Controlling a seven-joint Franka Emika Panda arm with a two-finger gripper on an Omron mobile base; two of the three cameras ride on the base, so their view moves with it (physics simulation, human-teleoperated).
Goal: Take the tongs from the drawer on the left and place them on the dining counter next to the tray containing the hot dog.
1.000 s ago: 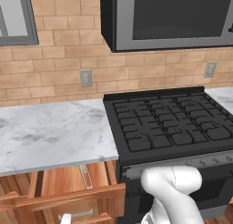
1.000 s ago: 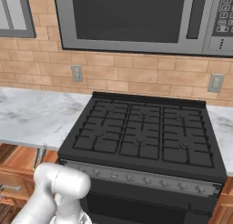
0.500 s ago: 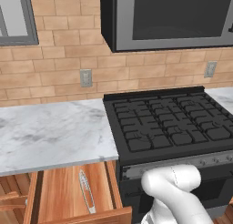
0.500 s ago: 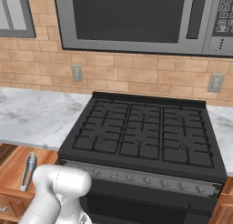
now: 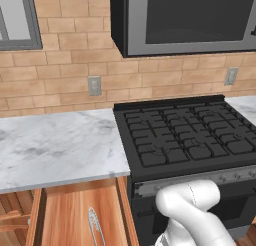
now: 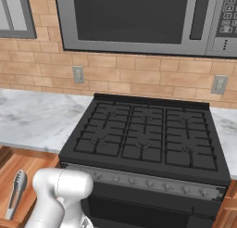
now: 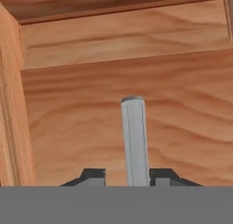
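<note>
Across the top of both base views runs brick wall, w/ a dark microwave (image 6: 134, 21) up top; black gas stove (image 6: 146, 139) fills centre-right of the right base view and right half of the left base view. Marble counter (image 5: 55, 147) sits left-centre in the left base view, an outlet (image 5: 94, 85) on the bricks above it.

Lower left of the left base view: the drawer (image 5: 65, 212) is pulled out from under the counter, light wood floor showing. The tongs (image 5: 95, 227) lie inside it, lengthwise front-to-back, near bottom edge of frame; in the right base view they show at lower left, silver, on the drawer floor beside my white arm (image 6: 58, 194).

Hand view: drawer floor and back wall fill the frame, side wall along left edge. Grey bar of the tongs rises from bottom centre, right betw. my fingertips. My gripper (image 7: 127, 176) is parted a little, one tip each side of the bar w/ small gaps showing, so no clamp on it, nothing held.
</note>
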